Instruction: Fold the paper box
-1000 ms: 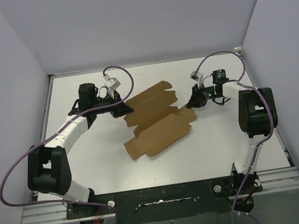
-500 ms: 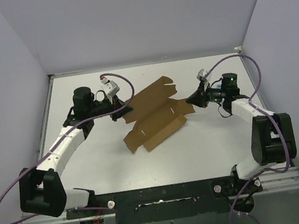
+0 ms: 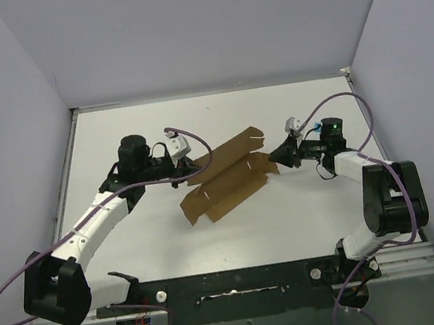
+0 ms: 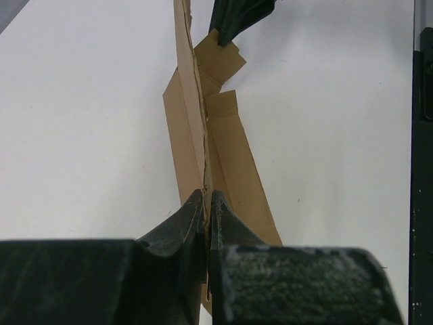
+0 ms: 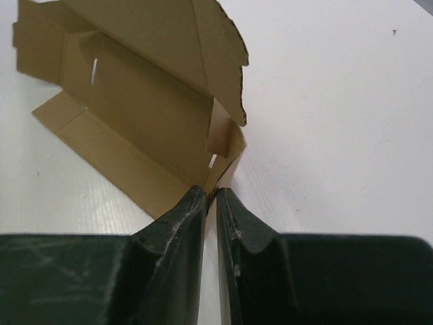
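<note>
The paper box [image 3: 228, 181] is a brown die-cut cardboard sheet, partly folded, in the middle of the table. Its far panel stands up and leans over the rest. My left gripper [image 3: 180, 170] is shut on the sheet's left end; in the left wrist view [image 4: 206, 198] the cardboard [image 4: 203, 135] runs edge-on away from the pinching fingertips. My right gripper [image 3: 275, 157] is shut on a small flap at the right end; in the right wrist view [image 5: 211, 193] the box [image 5: 142, 101] opens out beyond it, with slits showing.
White table top [image 3: 289, 217] with grey walls on three sides. Purple cables [image 3: 189, 138] loop over both arms. The right gripper's dark fingers [image 4: 237, 17] show at the top of the left wrist view. The black base rail [image 3: 234, 285] runs along the near edge.
The far panel, already raised a second ago, still leans over the sheet. Both grippers have kept hold of the ends; the left one has moved nearer and rightward, and the right one has risen.
</note>
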